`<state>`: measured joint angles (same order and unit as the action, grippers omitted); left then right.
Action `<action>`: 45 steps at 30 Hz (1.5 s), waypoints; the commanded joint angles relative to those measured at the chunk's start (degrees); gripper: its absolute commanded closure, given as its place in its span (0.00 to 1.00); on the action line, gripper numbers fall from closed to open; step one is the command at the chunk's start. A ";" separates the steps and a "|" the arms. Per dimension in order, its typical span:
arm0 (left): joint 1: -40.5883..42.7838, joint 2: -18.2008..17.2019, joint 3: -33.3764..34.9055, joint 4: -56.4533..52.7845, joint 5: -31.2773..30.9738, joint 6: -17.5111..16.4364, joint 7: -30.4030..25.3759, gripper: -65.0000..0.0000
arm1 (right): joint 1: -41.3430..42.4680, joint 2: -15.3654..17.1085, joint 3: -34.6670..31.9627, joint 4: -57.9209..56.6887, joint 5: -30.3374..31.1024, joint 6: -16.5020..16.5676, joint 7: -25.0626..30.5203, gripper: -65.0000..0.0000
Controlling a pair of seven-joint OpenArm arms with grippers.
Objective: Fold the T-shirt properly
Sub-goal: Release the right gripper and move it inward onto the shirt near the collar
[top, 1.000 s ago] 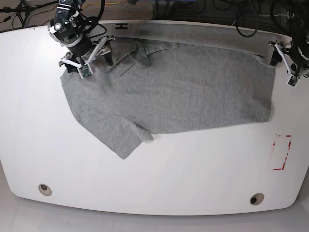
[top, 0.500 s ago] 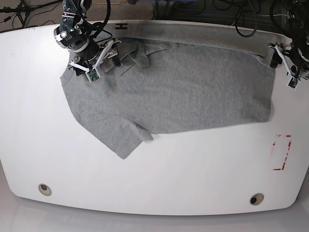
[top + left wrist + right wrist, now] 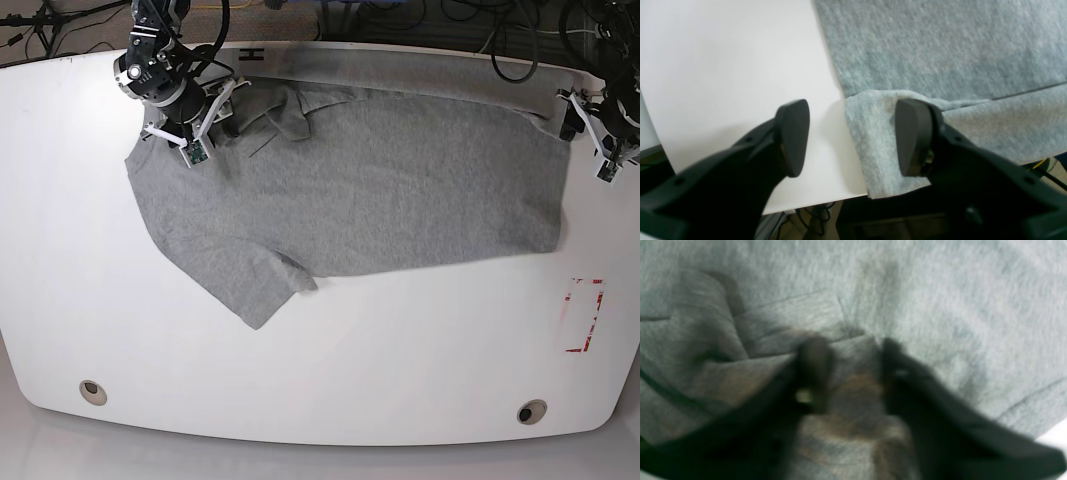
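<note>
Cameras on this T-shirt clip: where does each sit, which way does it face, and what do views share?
Base: overhead, facing down on the white table, the grey T-shirt and both arms.
Left wrist: behind the left gripper, facing the table's edge; its open jaws straddle a shirt corner that overhangs the edge.
Right wrist: behind the right gripper, close over bunched shirt folds; blurred, fabric between its fingers.
Shared: the shirt shows in all three; base also shows the left gripper and right gripper.

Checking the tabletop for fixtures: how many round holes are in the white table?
2. One round hole sits near the table's front edge on the base view's left, the other near the front edge on its right. The T-shirt may hide more.
</note>
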<state>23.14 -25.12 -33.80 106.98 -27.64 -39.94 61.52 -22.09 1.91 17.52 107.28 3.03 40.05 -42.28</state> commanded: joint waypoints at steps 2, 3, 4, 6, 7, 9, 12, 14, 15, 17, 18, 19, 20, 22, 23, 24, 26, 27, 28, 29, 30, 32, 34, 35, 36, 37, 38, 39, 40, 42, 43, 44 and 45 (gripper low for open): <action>-0.15 -0.94 -0.35 0.67 -0.27 0.08 -0.64 0.42 | 0.42 0.33 0.02 0.80 0.62 -0.05 1.01 0.89; -0.15 -0.94 -0.35 0.67 -0.27 0.08 -0.64 0.42 | 0.42 0.33 0.02 0.80 0.62 -0.05 1.01 0.91; -0.15 -0.94 -0.35 0.67 -0.27 0.08 -0.64 0.42 | 0.42 0.33 0.02 0.80 0.71 -0.05 1.01 0.92; -0.15 -0.94 -0.26 0.67 -0.27 0.08 -0.64 0.42 | 0.33 0.33 0.02 1.15 0.71 -0.05 1.01 0.87; -0.15 -0.94 -0.26 0.67 -0.27 0.08 -0.64 0.42 | 0.24 0.33 0.02 1.33 0.71 -0.05 1.01 0.82; -0.15 -0.94 -0.26 0.67 -0.27 0.08 -0.64 0.42 | 0.15 0.24 -0.16 1.95 0.71 -0.05 1.01 0.71; -0.15 -0.94 -0.26 0.58 -0.27 0.08 -0.64 0.42 | 0.06 0.24 -1.91 2.91 0.71 -0.05 1.01 0.53; -0.15 -0.94 -0.26 0.58 -0.27 0.08 -0.64 0.42 | 0.06 0.24 -3.67 3.00 0.71 -0.05 1.01 0.44; -0.15 -0.94 -0.26 0.58 -0.27 0.08 -0.64 0.42 | 0.06 0.33 -4.73 3.00 0.71 -0.05 1.01 0.41; -0.15 -0.94 -0.26 0.58 -0.27 0.08 -0.64 0.42 | 0.06 0.42 -6.40 3.00 0.71 -0.05 1.01 0.37; -0.15 -0.94 -0.26 0.58 -0.27 0.08 -0.64 0.42 | 0.06 0.42 -7.28 3.00 0.71 -0.05 1.01 0.37; -0.15 -0.94 -0.26 0.58 -0.27 0.16 -0.64 0.42 | 0.06 0.42 -8.16 3.00 0.53 -0.05 1.01 0.37; -0.15 -0.94 -0.26 0.58 -0.27 0.16 -0.64 0.42 | 0.06 0.42 -9.21 3.00 0.27 -0.05 1.01 0.37; -0.15 -0.94 -0.26 0.58 -0.27 0.16 -0.64 0.42 | 0.15 0.42 -10.53 2.74 0.18 -0.05 1.01 0.37; -0.15 -0.94 -0.26 0.58 -0.27 0.16 -0.64 0.42 | 0.24 0.42 -10.97 2.65 0.18 -0.05 1.01 0.37; -0.15 -0.94 -0.26 0.58 -0.27 0.25 -0.64 0.42 | 0.33 0.42 -11.32 2.47 0.18 -0.05 1.01 0.37; -0.15 -0.94 -0.26 0.58 -0.27 0.25 -0.64 0.42 | 0.50 0.42 -11.14 2.12 0.18 -0.05 1.01 0.37; -0.15 -0.94 -0.26 0.58 -0.27 0.25 -0.64 0.42 | 0.50 0.33 -11.23 1.68 0.09 -0.05 1.01 0.37; -0.15 -0.94 -0.26 0.58 -0.27 0.25 -0.64 0.42 | 0.59 0.33 -11.23 1.59 0.09 -0.05 1.01 0.37; -0.15 -0.94 -0.26 0.58 -0.27 0.25 -0.64 0.42 | 0.68 0.42 -11.23 1.42 0.09 -0.05 1.01 0.37; -0.15 -0.94 -0.26 0.58 -0.27 0.25 -0.64 0.42 | 0.86 0.42 -11.23 1.33 0.09 -0.05 1.01 0.37; -0.15 -0.94 -0.26 0.58 -0.27 0.25 -0.64 0.42 | 0.86 0.42 -11.41 1.33 0.09 -0.05 1.01 0.37; -0.15 -0.94 -0.26 0.58 -0.27 0.25 -0.64 0.42 | 0.42 0.42 -11.58 1.86 0.27 -0.05 1.01 0.37; -0.15 -0.94 -0.26 0.58 -0.27 0.25 -0.64 0.42 | 0.06 0.42 -11.58 2.65 0.36 -0.05 1.01 0.37; -0.15 -0.94 -0.26 0.58 -0.27 0.25 -0.64 0.42 | -0.20 0.42 -11.67 3.18 0.45 -0.05 1.01 0.37; -0.15 -0.94 -0.26 0.49 -0.27 0.25 -0.64 0.42 | -0.64 0.42 -11.76 3.88 0.62 -0.05 1.01 0.37; -0.15 -0.94 -0.26 0.49 -0.27 0.25 -0.64 0.42 | -0.90 0.42 -11.94 4.32 0.71 -0.05 0.92 0.37; -0.15 -0.94 -0.26 0.49 -0.27 0.25 -0.64 0.42 | -1.25 0.42 -12.64 4.93 0.71 -0.05 0.92 0.37; -0.15 -0.94 -0.26 0.32 -0.27 0.25 -0.64 0.42 | -1.52 0.42 -13.34 5.29 0.71 -0.05 0.92 0.37; -0.15 -0.94 -0.26 -0.47 -0.27 0.25 -0.64 0.42 | -1.87 0.42 -14.49 5.55 0.45 -0.05 0.92 0.37; -0.15 -0.94 -0.26 -0.91 -0.27 0.25 -0.64 0.42 | -1.87 0.42 -14.75 5.55 0.27 -0.05 0.92 0.37; -0.15 -0.94 -0.26 -1.44 -0.27 0.16 -0.64 0.42 | -1.87 0.42 -15.01 5.55 0.27 -0.05 0.92 0.37; -0.15 -0.94 -0.26 -2.06 -0.27 0.16 -0.64 0.42 | -1.87 0.42 -15.10 5.37 0.27 -0.05 0.92 0.37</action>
<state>23.11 -25.12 -33.69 105.36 -27.77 -39.90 61.43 -24.16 2.33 2.42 111.55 2.79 40.07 -42.54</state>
